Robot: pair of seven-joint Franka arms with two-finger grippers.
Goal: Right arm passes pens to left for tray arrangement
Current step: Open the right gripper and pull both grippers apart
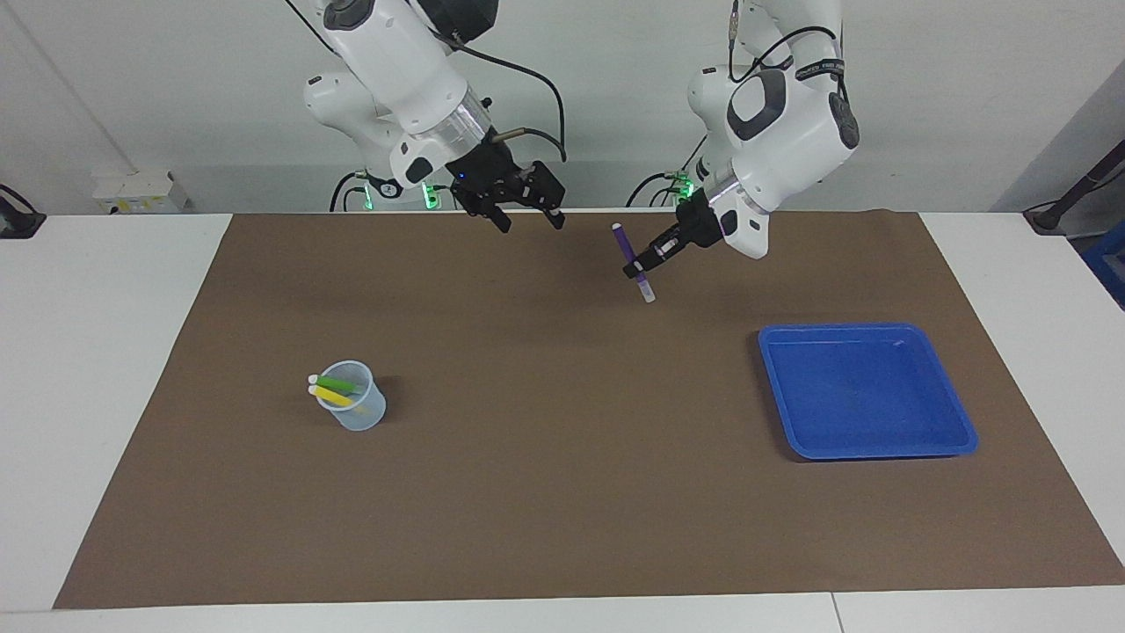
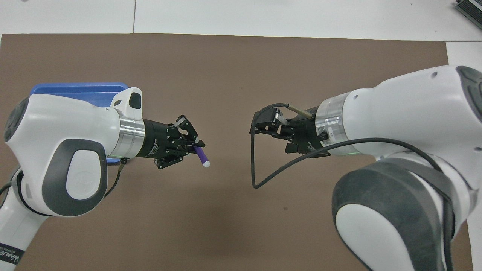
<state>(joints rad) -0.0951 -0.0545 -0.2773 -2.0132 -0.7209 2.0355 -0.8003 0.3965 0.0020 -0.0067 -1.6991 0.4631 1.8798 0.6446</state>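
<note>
Left fingers (image 1: pixel 639 265) clamping purple pen (image 1: pixel 632 261), right fingers (image 1: pixel 527 215) apart, empty

Light even and bright, diffuse, from above. Shadows soft: faint dark smudge on brown mat (image 1: pixel 562 492) under my two arms, small tight shadow beside cup (image 1: pixel 356 407), thin dark edge along tray (image 1: pixel 866 444) rim. No hard glare; mild sheen on my white arm shells. Green status lights glow at my bases. Facing view sharp across table. Overhead view: my arm shells loom large, bulging toward lower corners, wide-lens stretch; mat edge stays nearly straight. No motion blur.
</note>
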